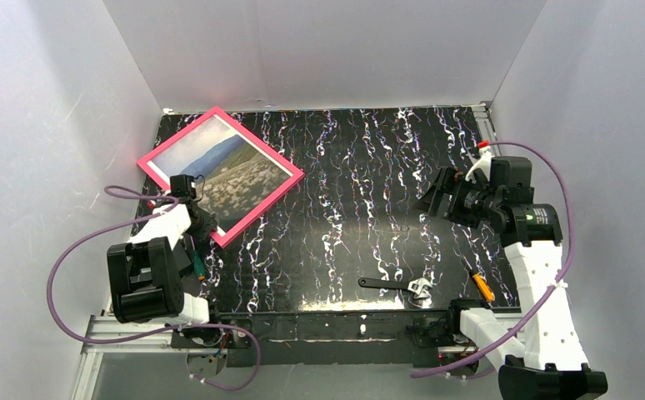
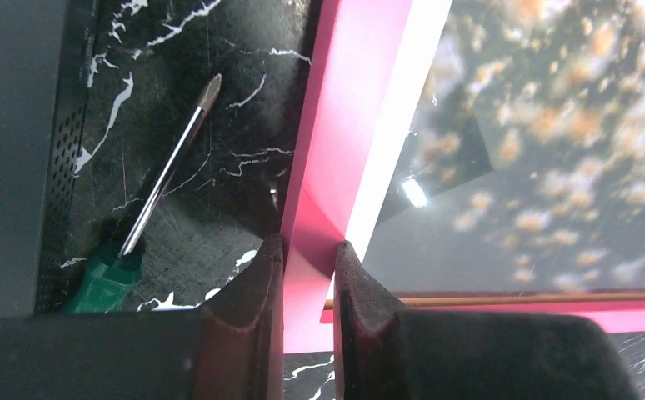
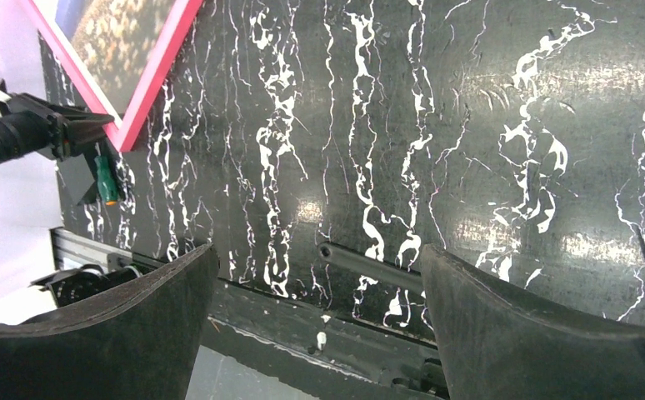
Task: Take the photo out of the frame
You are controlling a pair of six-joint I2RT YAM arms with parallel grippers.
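Observation:
The frame (image 1: 261, 208), with a bright pink-red border, lies turned like a diamond at the table's far left. The photo (image 1: 223, 171) sits inside it, showing sky over rocky ground. My left gripper (image 1: 207, 227) is at the frame's near corner. In the left wrist view its two dark fingers press either side of the pink border (image 2: 336, 125), so the left gripper (image 2: 309, 250) is shut on it. The photo (image 2: 552, 150) shows blurred behind glass, with a white strip beside the border. My right gripper (image 1: 432, 200) hangs open over the table's right side, holding nothing (image 3: 319, 258).
A green-handled screwdriver (image 2: 165, 175) lies just left of the gripped corner. A black adjustable wrench (image 1: 396, 286) and an orange-handled screwdriver (image 1: 482, 286) lie near the front edge. White walls close in the table on three sides.

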